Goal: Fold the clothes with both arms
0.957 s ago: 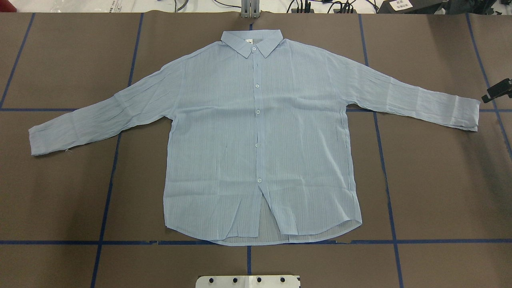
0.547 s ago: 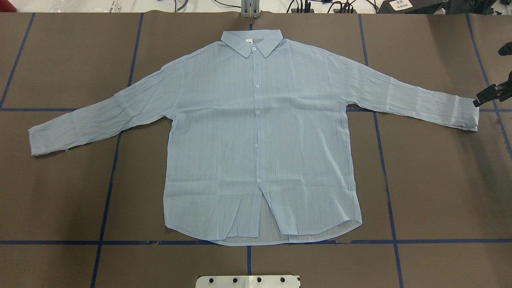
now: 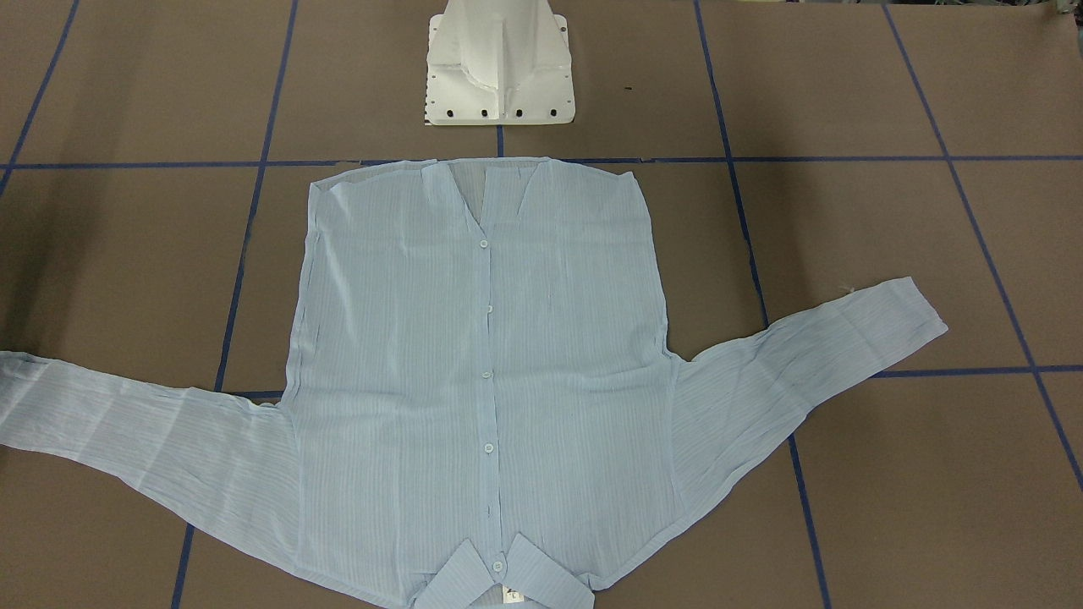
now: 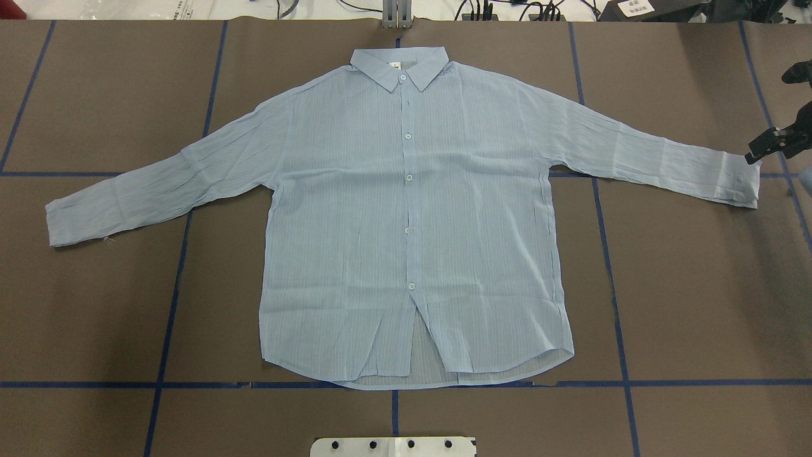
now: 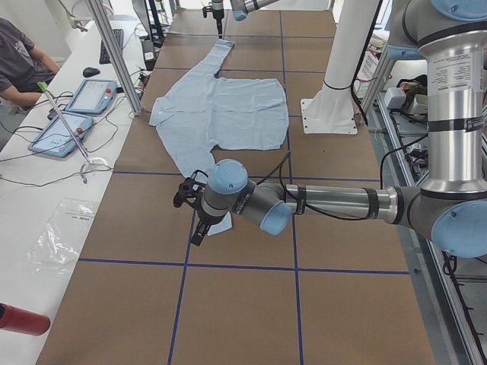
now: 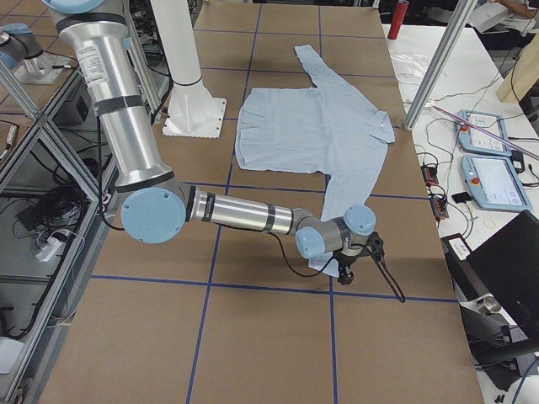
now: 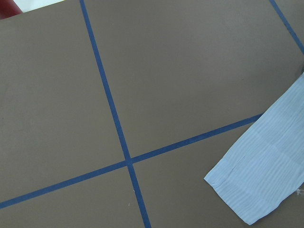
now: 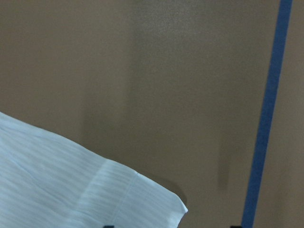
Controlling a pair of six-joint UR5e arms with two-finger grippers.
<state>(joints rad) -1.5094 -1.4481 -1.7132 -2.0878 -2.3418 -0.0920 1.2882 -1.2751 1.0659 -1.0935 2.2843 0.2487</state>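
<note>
Overhead exterior view shows the shirt (image 4: 406, 222) lying flat on the brown desk (image 4: 698, 304). Its front is up, its buttons are done up, and its collar (image 4: 399, 66) is on the far side from the robot. Both sleeves stick out to the sides. No part is folded over yet, so I think the job is right at the start. All the folding is left to do: sleeves in, sides in, bottom up.

The right tool (image 6: 360, 259) is down low at the end of one sleeve. The right cuff (image 4: 739, 181) lies just beside it, on the side toward the shirt's middle. On the right wrist camera the corner of this cuff sits near the bottom edge. Two tiny dark tips show there, far apart, so I think this tool is wide and holds nothing. I cannot tell if it touches the cloth.

The left tool (image 5: 192, 213) is high over the desk at the end of the other sleeve. The left cuff (image 7: 256, 185) is near it but off to one side, not right under it. Only a side camera shows this tool, and it is wide open.

The shirt's big middle part lies between the two tools, well apart from both. Blue tape lines (image 4: 609, 254) cross the desk. The white base (image 3: 499, 68) stands near the shirt's bottom edge.
</note>
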